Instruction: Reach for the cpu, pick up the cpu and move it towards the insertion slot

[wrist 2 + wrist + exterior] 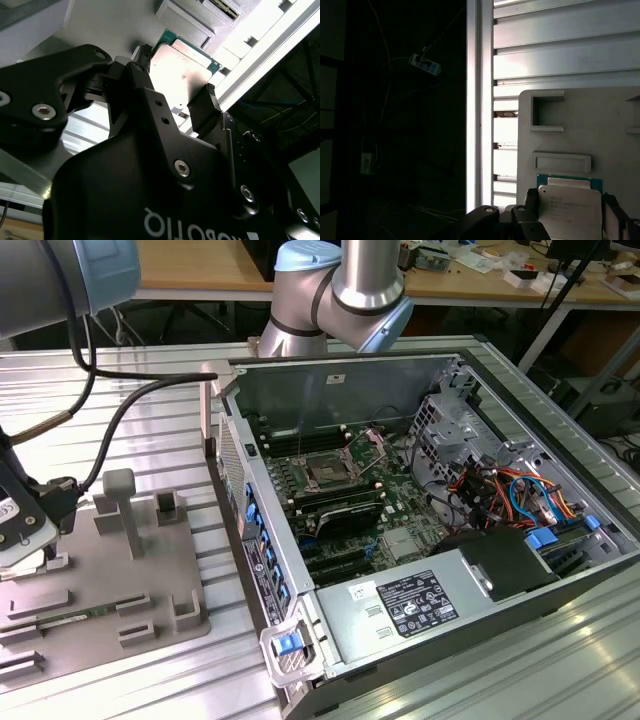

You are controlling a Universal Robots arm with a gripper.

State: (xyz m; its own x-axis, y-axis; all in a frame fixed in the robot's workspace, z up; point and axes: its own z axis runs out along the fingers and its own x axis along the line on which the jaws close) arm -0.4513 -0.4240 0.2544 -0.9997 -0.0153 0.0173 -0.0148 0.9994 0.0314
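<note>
Second wrist view, pincer (175,80): narrowed onto the cpu (187,65), whose opposite edges are met by the black fingers (202,106).
The cpu, first wrist view: seen held above the grey fixture plate (580,135).
The fixture plate: laid on the ribbed bench (170,445), at 9 o'clock in the exterior view.
The insertion slot (328,472): set inside the open computer case (330,385), at 3 o'clock from the fixture plate, well apart.

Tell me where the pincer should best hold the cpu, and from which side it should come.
I would take the cpu by two opposite thin edges, coming straight down from above. It is held flat above the grey fixture plate, metal lid up, so the broad top gives nothing to pinch. In the second wrist view the pincer sits astride it this way.
</note>
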